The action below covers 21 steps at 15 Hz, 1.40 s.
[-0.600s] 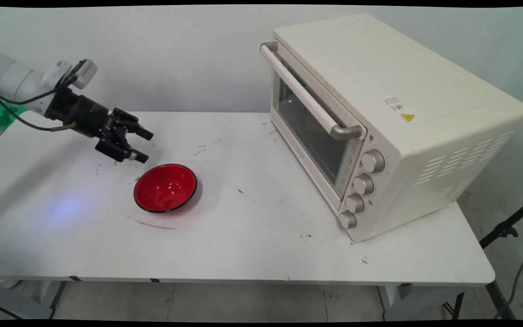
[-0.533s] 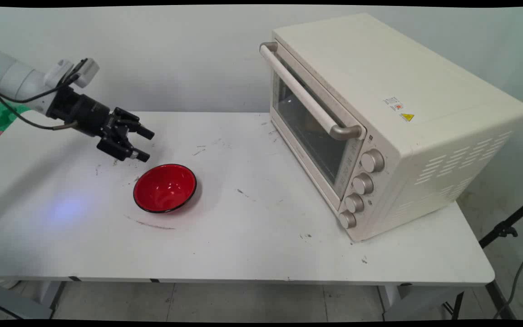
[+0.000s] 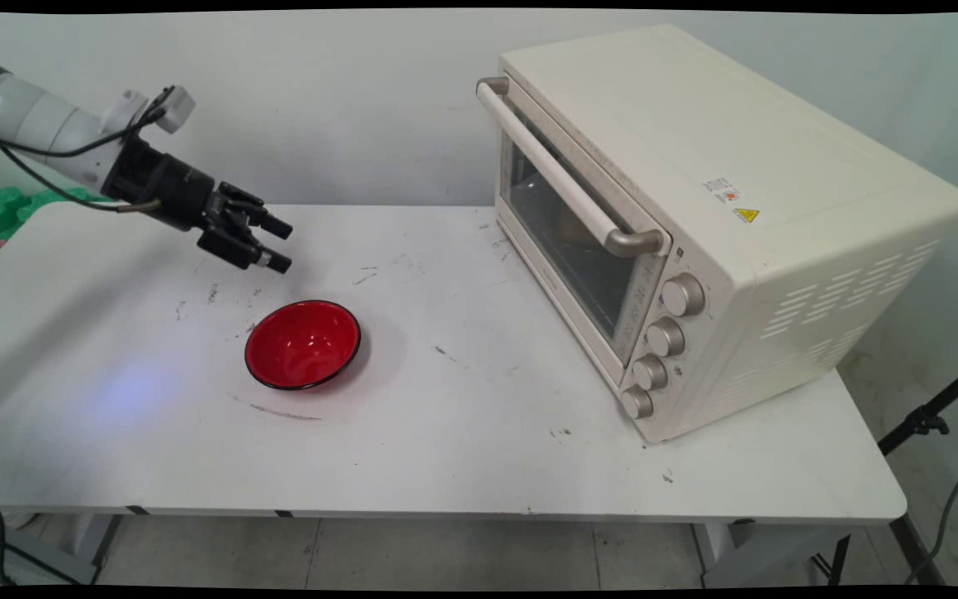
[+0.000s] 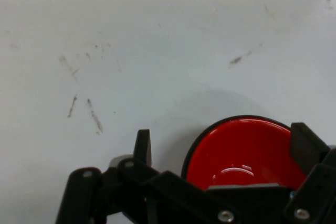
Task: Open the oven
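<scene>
Scuffed white table (image 3: 479, 449); hand (image 3: 279, 245) spread, empty, above glossy round red bowl (image 3: 303, 344).

main — high, near side, facing wall | hand — close, looking down | shared: red bowl (image 3: 303, 345) (image 4: 244, 153)

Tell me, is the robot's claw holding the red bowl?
No, the claw hangs open in the air above the table, apart from the red bowl, which sits on the table by itself.
</scene>
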Motion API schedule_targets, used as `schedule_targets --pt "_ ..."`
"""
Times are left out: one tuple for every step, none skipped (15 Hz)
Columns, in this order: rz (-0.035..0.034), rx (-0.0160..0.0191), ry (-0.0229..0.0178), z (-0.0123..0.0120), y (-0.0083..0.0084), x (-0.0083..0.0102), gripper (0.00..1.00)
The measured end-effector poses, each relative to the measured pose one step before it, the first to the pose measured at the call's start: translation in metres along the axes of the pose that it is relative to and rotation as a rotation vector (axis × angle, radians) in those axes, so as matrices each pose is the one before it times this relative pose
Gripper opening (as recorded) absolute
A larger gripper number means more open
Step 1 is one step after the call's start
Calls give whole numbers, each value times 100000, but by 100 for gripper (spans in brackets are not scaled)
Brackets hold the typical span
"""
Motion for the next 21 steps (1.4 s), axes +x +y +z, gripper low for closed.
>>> schedule_targets --pt "-1631 503 99 23 -123 350 100" --pt "-1475 685 84 37 -129 475 100" --pt "-1150 735 103 21 -81 472 100" --pt "-683 671 120 9 -51 418 100" --pt "-720 844 206 -9 -40 468 100" --pt "-479 711 198 8 -32 424 100" --pt "-470 1027 223 -2 -25 531 100" --pt "-42 791 112 -25 27 408 100" --pt "123 935 145 -58 57 448 100" --pt "278 797 114 -45 65 390 100" --pt "450 904 152 -57 135 454 100" --pt "613 832 149 -18 154 497 100" --pt "560 705 153 -41 155 405 100" --pt "762 821 272 -73 225 484 100" --pt "918 741 296 -30 223 538 100" --pt "832 609 281 -34 199 467 100" --pt "969 700 346 -46 243 562 100" --pt "973 660 380 -41 247 590 100" --pt "804 525 301 -32 211 495 100" --pt "875 636 404 -54 248 601 100" --pt "837 612 404 -58 241 607 100"
